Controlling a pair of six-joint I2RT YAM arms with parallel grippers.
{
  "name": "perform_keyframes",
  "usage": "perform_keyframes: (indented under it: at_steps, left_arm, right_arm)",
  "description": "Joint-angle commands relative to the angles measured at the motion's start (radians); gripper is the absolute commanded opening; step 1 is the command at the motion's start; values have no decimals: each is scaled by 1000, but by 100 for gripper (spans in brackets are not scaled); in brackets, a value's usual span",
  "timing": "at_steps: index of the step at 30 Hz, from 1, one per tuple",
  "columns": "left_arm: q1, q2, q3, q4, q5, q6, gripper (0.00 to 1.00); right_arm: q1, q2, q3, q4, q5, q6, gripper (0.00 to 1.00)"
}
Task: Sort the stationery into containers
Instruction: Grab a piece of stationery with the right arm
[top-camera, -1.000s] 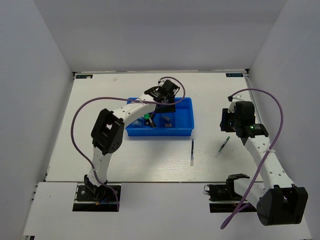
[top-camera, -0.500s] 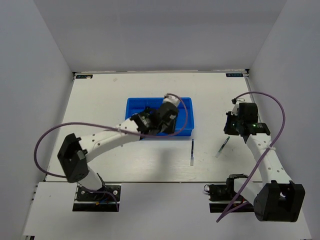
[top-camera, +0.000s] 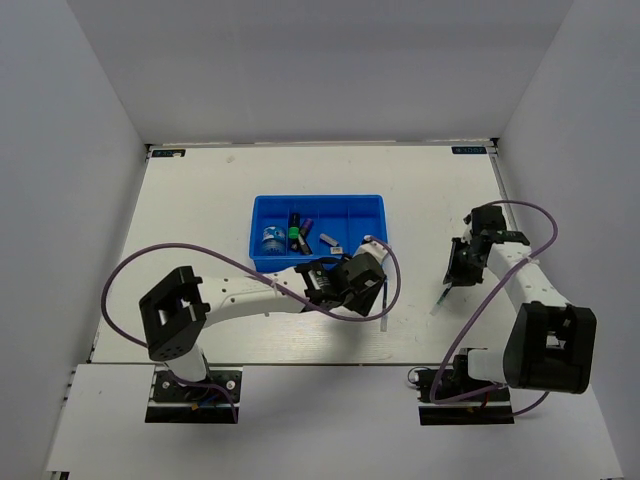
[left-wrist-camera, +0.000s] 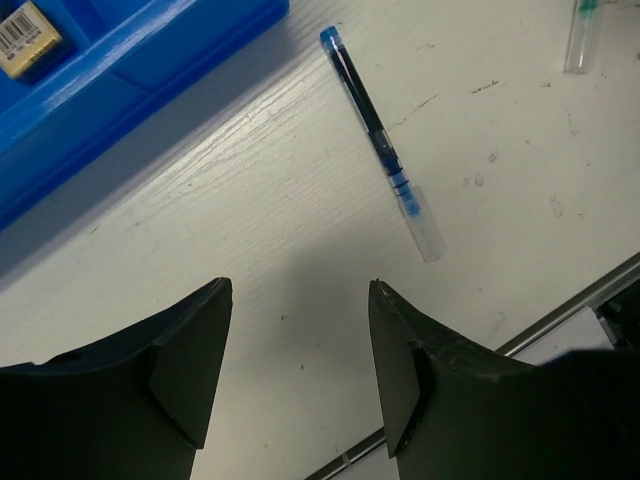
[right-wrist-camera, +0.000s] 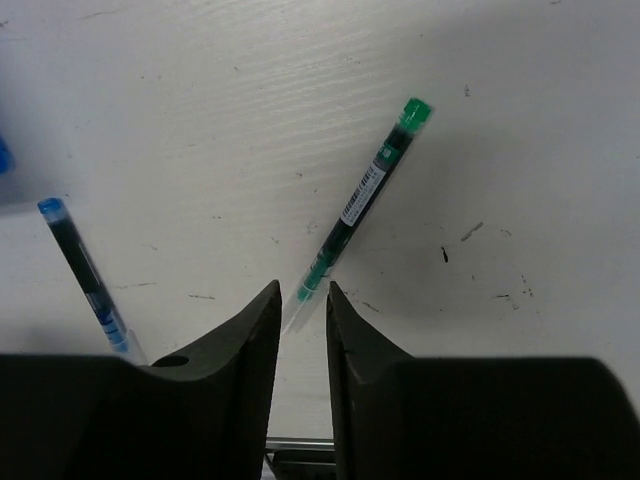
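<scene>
1 blue pen (left-wrist-camera: 380, 140), blue end toward tray (left-wrist-camera: 150, 50).

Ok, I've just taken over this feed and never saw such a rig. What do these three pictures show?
The wide picture looks down on two white-and-black robot arms, the left arm and the right arm, bolted at the near edge of a white table. The other two come from cameras on their wrists, looking past their own dark fingers. A bright blue divided plastic tray already has some stationery in it. Two thin pens lie loose: a blue-tipped pen near the open left gripper, a green-tipped pen at the right gripper, whose jaws stand narrowly apart. Neither holds anything.
</scene>
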Motion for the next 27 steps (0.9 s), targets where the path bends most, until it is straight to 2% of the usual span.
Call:
perform_keyframes:
  at_steps: [1, 11, 27]
  left_arm:
    - [3, -6, -2, 62, 25, -9, 68]
    - [9, 21, -22, 81, 45, -23, 68]
    - [17, 12, -65, 88, 48, -41, 68]
  right_arm:
    - [-11, 28, 24, 2, 20, 33, 28]
    - [-13, 165, 33, 45, 79, 56, 28]
    - [-11, 267, 42, 95, 92, 88, 28]
